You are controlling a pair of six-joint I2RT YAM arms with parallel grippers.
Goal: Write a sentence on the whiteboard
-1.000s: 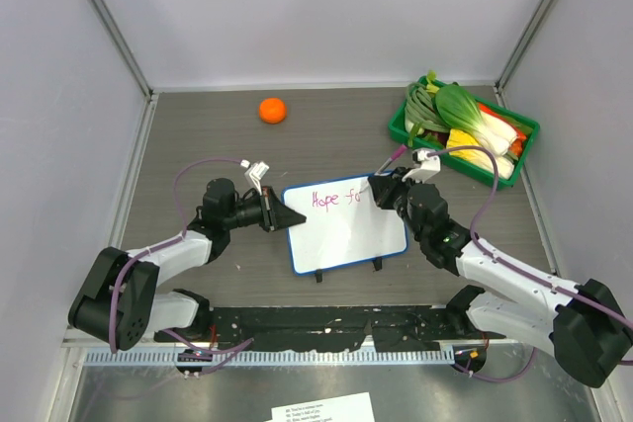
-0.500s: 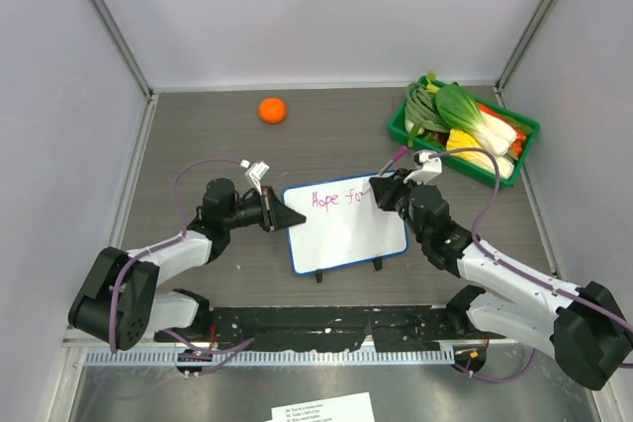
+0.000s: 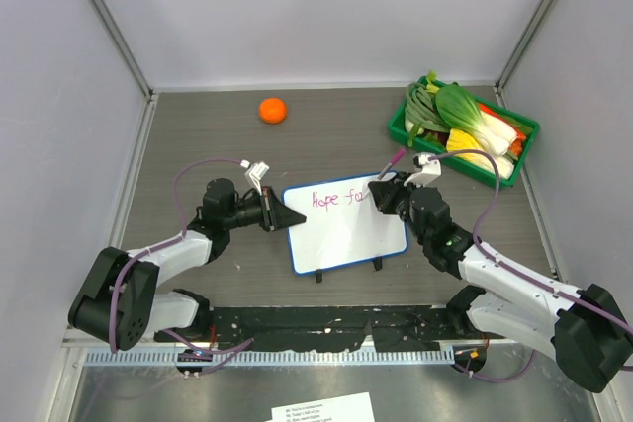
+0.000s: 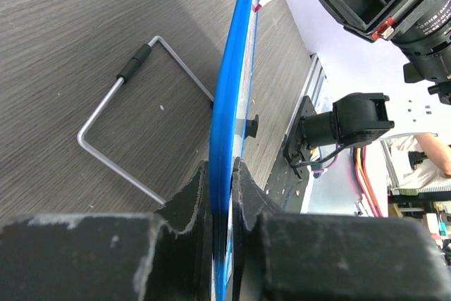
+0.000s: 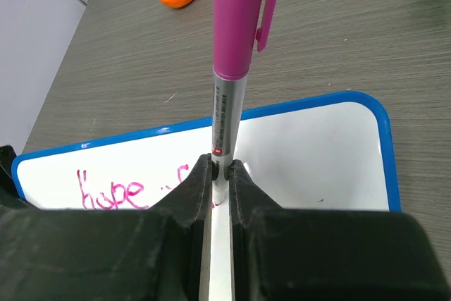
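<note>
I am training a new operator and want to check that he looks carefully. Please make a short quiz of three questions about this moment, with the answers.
1. True or false: the left pincer is open and apart from the whiteboard.
2. What does the right pincer hold? A) a pink marker B) a sponge C) nothing
3. Fill in: the complete word readable on the whiteboard is ____.
Key: 1 false, the left pincer is shut on the whiteboard's blue edge. 2 A. 3 Hope.
</note>
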